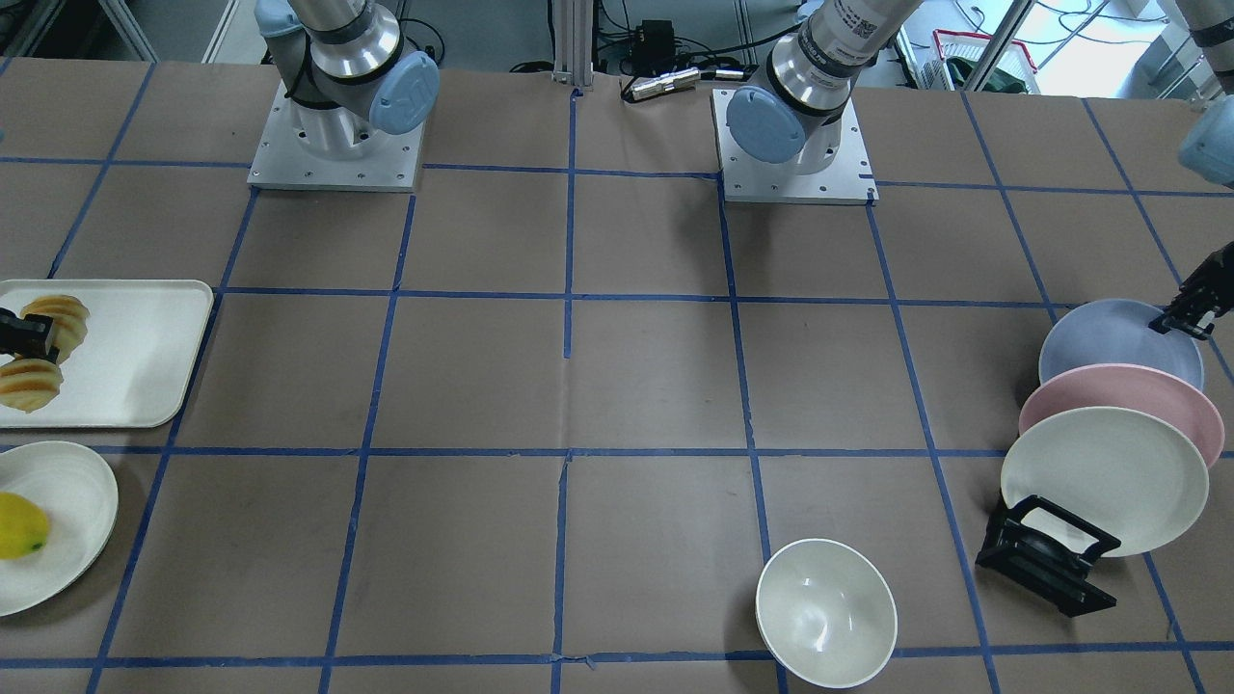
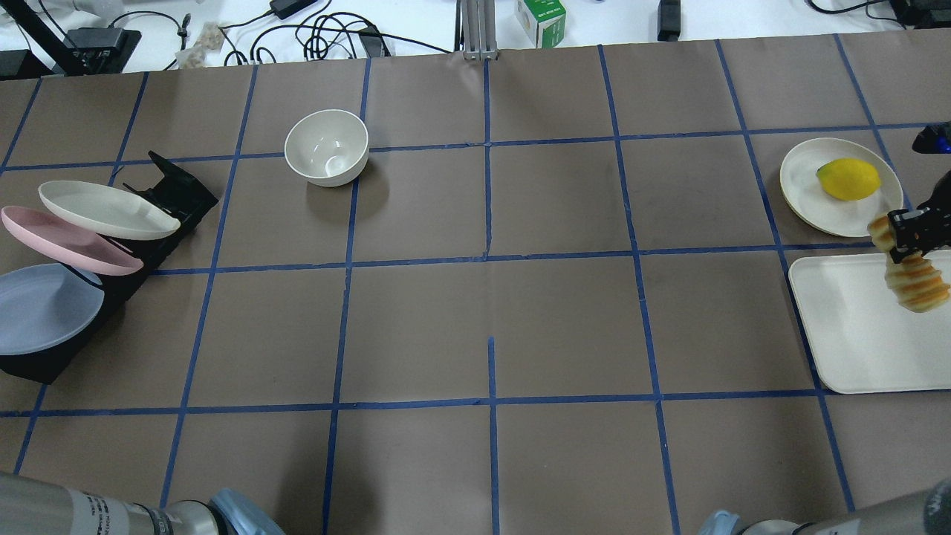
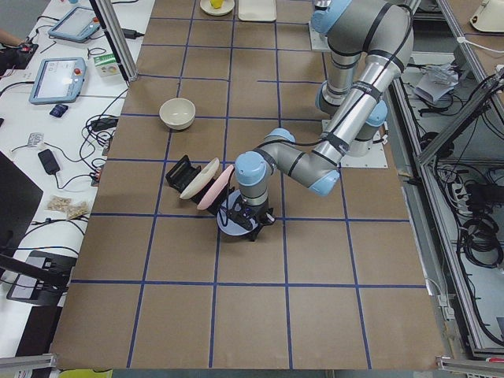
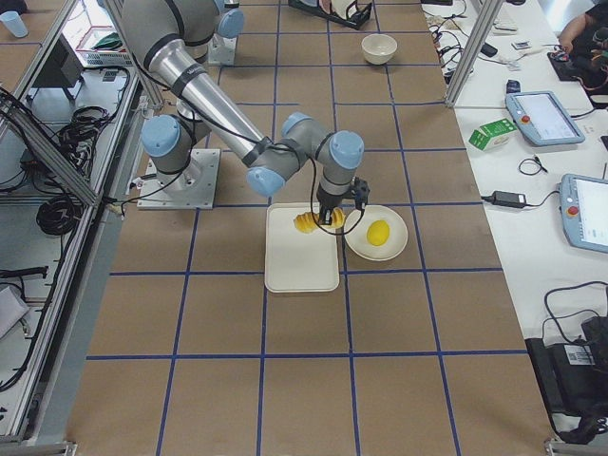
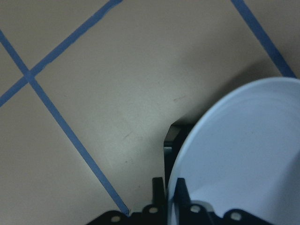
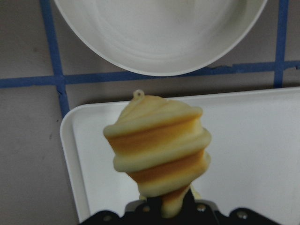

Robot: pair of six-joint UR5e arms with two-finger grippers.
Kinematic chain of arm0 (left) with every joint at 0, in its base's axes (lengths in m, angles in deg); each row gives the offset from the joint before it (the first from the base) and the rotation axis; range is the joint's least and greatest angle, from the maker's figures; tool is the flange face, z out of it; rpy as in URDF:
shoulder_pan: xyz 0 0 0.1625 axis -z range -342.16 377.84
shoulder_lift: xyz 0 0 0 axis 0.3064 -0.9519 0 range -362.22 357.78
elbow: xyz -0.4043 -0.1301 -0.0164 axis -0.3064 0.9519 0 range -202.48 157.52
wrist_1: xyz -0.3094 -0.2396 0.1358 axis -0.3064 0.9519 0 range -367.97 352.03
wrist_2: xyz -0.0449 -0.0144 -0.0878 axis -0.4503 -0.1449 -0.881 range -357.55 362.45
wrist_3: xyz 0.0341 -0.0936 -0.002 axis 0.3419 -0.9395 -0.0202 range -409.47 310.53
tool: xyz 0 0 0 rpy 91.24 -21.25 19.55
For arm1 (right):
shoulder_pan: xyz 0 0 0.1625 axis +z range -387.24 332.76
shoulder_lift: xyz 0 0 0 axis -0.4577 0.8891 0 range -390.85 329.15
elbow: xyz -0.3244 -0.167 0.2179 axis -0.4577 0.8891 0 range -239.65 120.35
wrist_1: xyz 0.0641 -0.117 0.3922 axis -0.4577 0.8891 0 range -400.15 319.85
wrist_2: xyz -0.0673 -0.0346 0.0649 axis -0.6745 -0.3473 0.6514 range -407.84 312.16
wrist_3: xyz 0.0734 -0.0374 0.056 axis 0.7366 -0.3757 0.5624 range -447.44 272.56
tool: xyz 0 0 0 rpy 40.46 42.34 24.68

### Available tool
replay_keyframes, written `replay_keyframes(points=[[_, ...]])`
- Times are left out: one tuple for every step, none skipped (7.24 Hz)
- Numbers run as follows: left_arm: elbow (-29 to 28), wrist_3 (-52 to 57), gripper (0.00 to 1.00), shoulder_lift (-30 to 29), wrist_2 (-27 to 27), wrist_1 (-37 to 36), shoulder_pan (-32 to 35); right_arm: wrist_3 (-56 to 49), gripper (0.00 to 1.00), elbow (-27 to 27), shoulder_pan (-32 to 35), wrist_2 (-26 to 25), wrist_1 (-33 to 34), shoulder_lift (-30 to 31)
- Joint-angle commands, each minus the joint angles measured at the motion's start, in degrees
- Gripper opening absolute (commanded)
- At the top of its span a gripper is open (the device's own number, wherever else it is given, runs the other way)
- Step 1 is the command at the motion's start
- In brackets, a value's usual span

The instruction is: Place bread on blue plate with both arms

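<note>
Picking up, I judge: jaws of your right gripper (image 2: 908, 236) clench the bread (image 2: 921, 286) over the tray (image 2: 854, 334), far right; left gripper (image 1: 1182, 322) jaws pinch the blue plate (image 1: 1109, 337) by its rim in the rack (image 1: 1046, 559). Next probably calls for letting go of the plate.

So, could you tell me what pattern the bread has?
The bread has orange-yellow bands alternating with pale cream ridges, clearest in the right wrist view.

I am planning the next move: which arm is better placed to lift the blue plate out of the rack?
Left. The left gripper grips the blue plate by its rim in the rack; the right gripper is at the table's other end, holding the bread over the tray.
</note>
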Motion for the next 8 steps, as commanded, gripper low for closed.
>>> replay_keyframes(points=[[-0.07,0.00,0.00,0.52,0.19,1.58,-0.14,6.43,0.00,7.76,6.40,1.80,-11.14,1.70],[-1.11,0.17,0.00,0.95,0.54,2.90,-0.32,10.91,0.00,10.84,9.56,2.16,-14.94,1.70],[-3.82,0.18,0.00,1.31,0.98,8.39,-0.49,13.74,0.00,12.18,13.16,2.51,-15.93,1.52],[-6.37,0.26,0.00,1.57,1.33,12.97,-1.10,17.34,0.00,12.19,16.42,3.48,-16.38,1.61],[-6.65,0.26,0.00,2.01,1.95,14.24,-1.28,19.46,0.00,12.28,18.54,3.57,-16.99,1.87],[-6.74,0.26,0.00,3.40,2.74,16.08,-1.28,19.66,0.00,12.11,18.82,3.57,-17.17,2.31],[-6.74,0.35,0.00,5.07,3.61,19.40,-1.28,19.66,0.00,11.84,18.82,3.49,-17.17,2.23],[-6.14,0.53,0.00,4.04,3.19,18.65,-1.37,19.66,0.00,11.84,18.82,3.57,-17.35,2.23]])
